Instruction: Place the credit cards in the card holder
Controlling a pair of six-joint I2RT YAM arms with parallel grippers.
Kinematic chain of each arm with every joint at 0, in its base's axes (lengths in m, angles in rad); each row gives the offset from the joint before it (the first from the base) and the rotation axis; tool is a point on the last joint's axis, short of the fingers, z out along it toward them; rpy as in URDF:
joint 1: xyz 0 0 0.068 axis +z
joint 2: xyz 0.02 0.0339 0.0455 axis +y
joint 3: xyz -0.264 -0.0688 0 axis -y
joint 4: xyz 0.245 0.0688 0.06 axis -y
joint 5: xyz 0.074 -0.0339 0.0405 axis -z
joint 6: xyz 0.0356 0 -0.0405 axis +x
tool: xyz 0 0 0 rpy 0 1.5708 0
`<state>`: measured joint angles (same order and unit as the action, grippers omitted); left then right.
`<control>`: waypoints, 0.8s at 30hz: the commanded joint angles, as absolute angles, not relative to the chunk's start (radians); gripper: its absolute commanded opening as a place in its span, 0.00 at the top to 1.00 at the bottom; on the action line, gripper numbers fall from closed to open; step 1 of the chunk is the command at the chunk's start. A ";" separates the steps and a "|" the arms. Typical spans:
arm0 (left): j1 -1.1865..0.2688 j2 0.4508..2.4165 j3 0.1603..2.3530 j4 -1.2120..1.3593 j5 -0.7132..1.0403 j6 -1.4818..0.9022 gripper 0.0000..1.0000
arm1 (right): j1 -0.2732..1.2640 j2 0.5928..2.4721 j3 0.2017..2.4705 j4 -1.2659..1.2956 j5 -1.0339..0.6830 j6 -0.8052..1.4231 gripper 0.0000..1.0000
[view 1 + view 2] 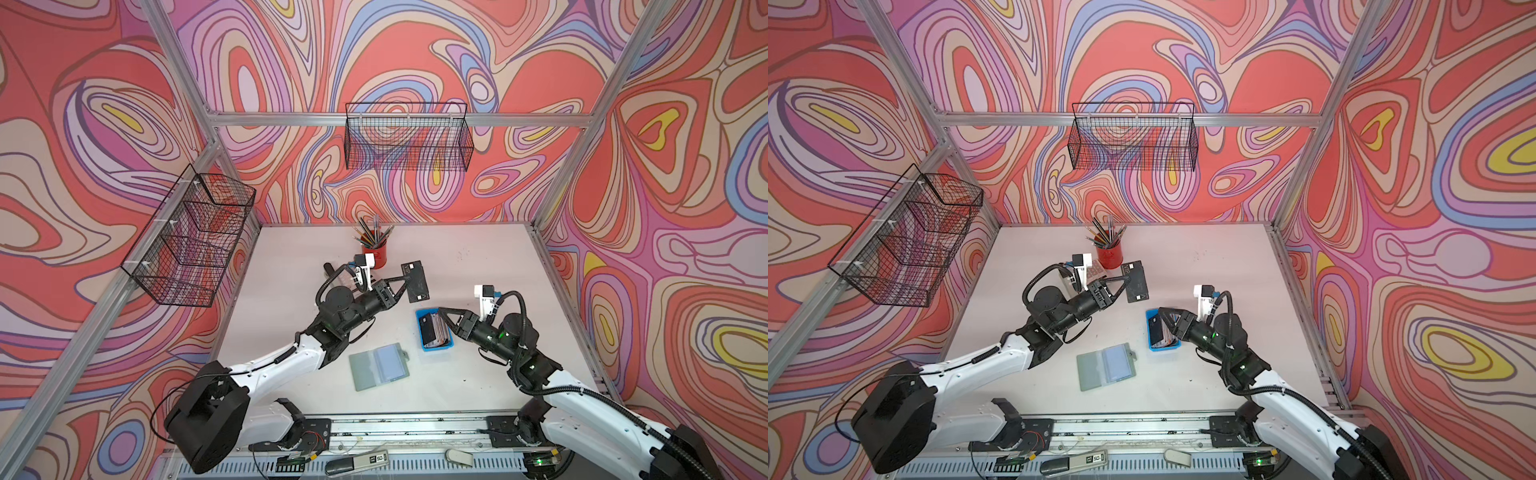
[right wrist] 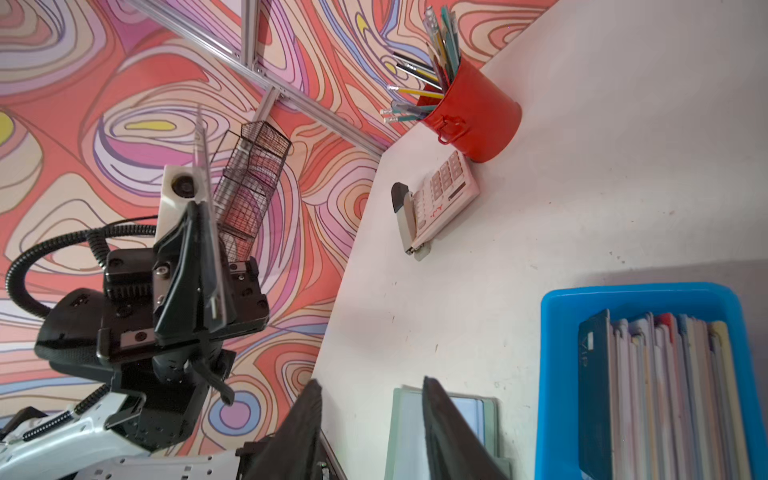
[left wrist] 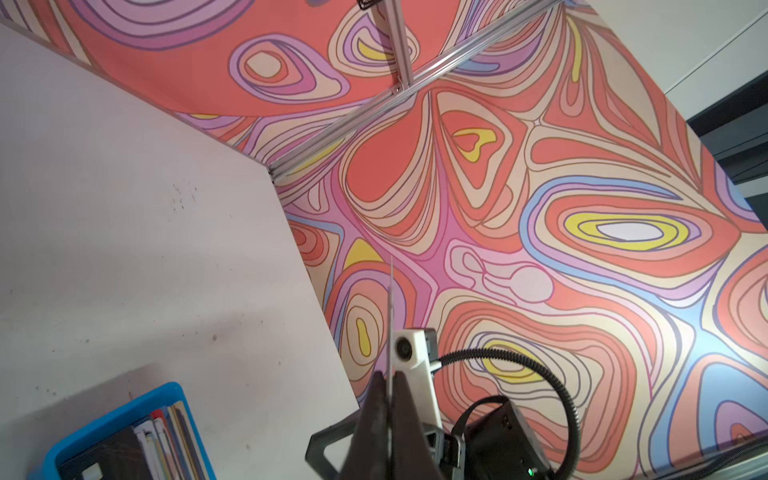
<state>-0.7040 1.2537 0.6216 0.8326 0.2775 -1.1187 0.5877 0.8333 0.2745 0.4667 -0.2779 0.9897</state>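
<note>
left end effector [image 1: 404, 281]: pinching a black card [image 1: 419, 284] by one edge; card held in the air over the table [image 1: 478, 257], at 11 o'clock from the tray [image 1: 437, 347]
right end effector [image 2: 372, 380]: jaws spread, nothing between them; tips above the tray's 1 o'clock corner
cards [image 1: 438, 330]: a mixed-colour stack standing on edge inside the blue tray
holder [image 1: 379, 366]: lying open and flat on the table, at 8 o'clock from the tray, apart from both end effectors
cup [image 1: 376, 254]: red, holding pencils, at 10 o'clock from the held card
</note>
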 commanded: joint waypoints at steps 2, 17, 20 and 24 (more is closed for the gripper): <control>-0.757 1.244 0.605 0.826 0.077 -1.116 1.00 | 0.720 0.826 0.211 0.824 -0.099 1.066 0.58; -0.832 1.259 0.563 0.953 -0.019 -1.141 1.00 | 0.829 1.093 0.170 1.283 0.003 1.124 0.62; -0.834 1.263 0.563 0.966 -0.011 -1.140 1.00 | 0.831 1.136 0.197 1.307 -0.011 1.129 0.64; -0.839 1.270 0.558 0.988 -0.011 -1.146 1.00 | 0.830 1.192 0.222 1.327 -0.013 1.148 0.68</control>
<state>-0.8326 1.2598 0.5674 0.9169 -0.0017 -1.1316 0.8257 1.1618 0.1928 1.2503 -0.0109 1.1164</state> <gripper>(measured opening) 0.054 0.330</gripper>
